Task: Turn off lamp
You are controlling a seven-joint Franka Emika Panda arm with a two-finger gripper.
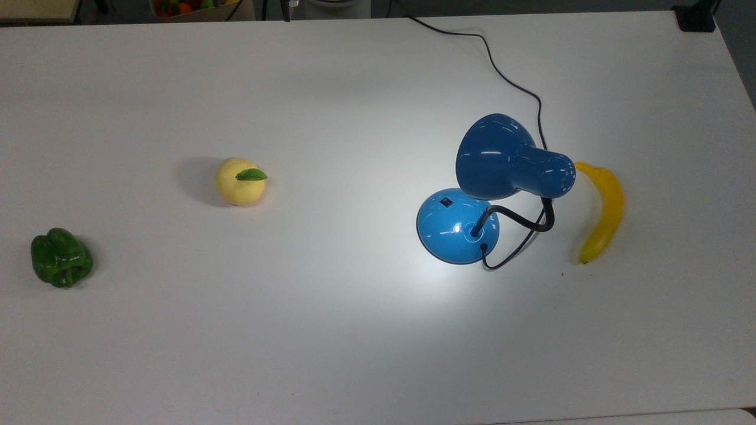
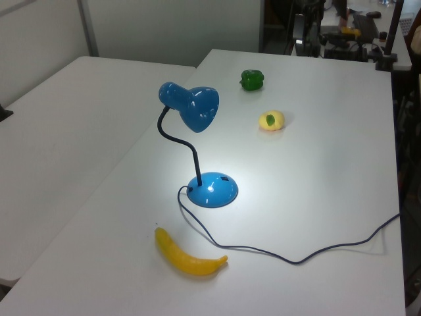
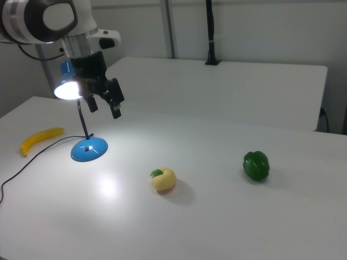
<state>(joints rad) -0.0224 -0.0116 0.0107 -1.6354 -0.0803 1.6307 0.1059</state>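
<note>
A glossy blue lamp (image 1: 472, 200) stands on a white table (image 1: 331, 330), right of centre in the top view. Its round base (image 1: 458, 226) rests flat, a black bendy neck (image 1: 520, 217) curving up to the bell shade (image 1: 496, 156). The lamp is lit, with a bright patch on the table around the base. A thin black cord (image 1: 508, 79) trails to the frame's upper edge.

In the right view's upper left, the robot's gripper (image 3: 103, 104) hangs in the air beside the glowing shade, its two fingers spread apart and holding nothing.

A banana (image 1: 601, 211) lies just right of the lamp. A yellow fruit with a green leaf (image 1: 240, 180) sits left of centre, and a green pepper (image 1: 61, 257) sits at far left.
</note>
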